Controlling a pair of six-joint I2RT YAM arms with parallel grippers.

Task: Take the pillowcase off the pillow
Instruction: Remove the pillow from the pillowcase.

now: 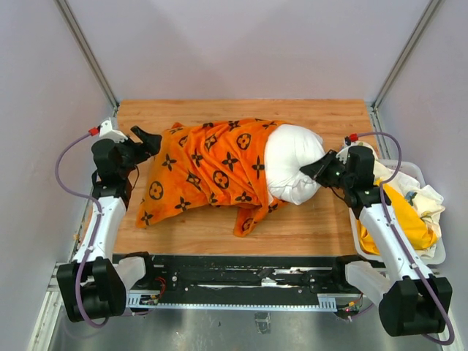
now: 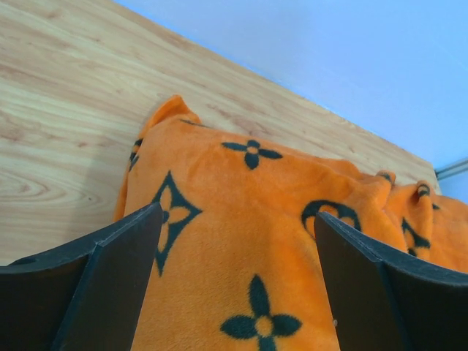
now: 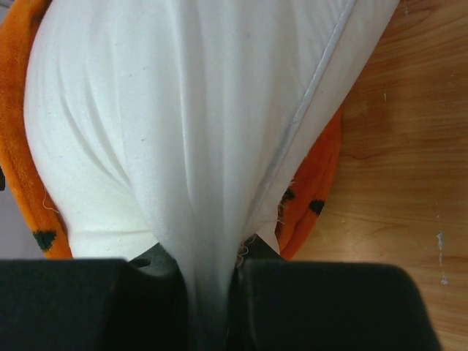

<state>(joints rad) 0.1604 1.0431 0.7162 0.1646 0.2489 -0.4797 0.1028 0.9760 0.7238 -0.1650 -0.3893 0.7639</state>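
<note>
Pinching a fold of the white pillow, the right end effector is clamped tight. The left end effector gapes wide at the orange pillowcase, perhaps not touching. Both lie mid-counter.

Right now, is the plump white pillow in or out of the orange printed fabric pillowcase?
Partly out: one end of the plump white pillow bulges bare from the orange printed pillowcase, which covers the rest.

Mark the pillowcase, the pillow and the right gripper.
pillowcase [image 1: 208, 172], top view, middle of the orange fabric.
pillow [image 1: 292, 157], top view, bare white end sticking out.
right gripper [image 3: 208, 292], right wrist view, between its jaws pinching the pillow.
</note>
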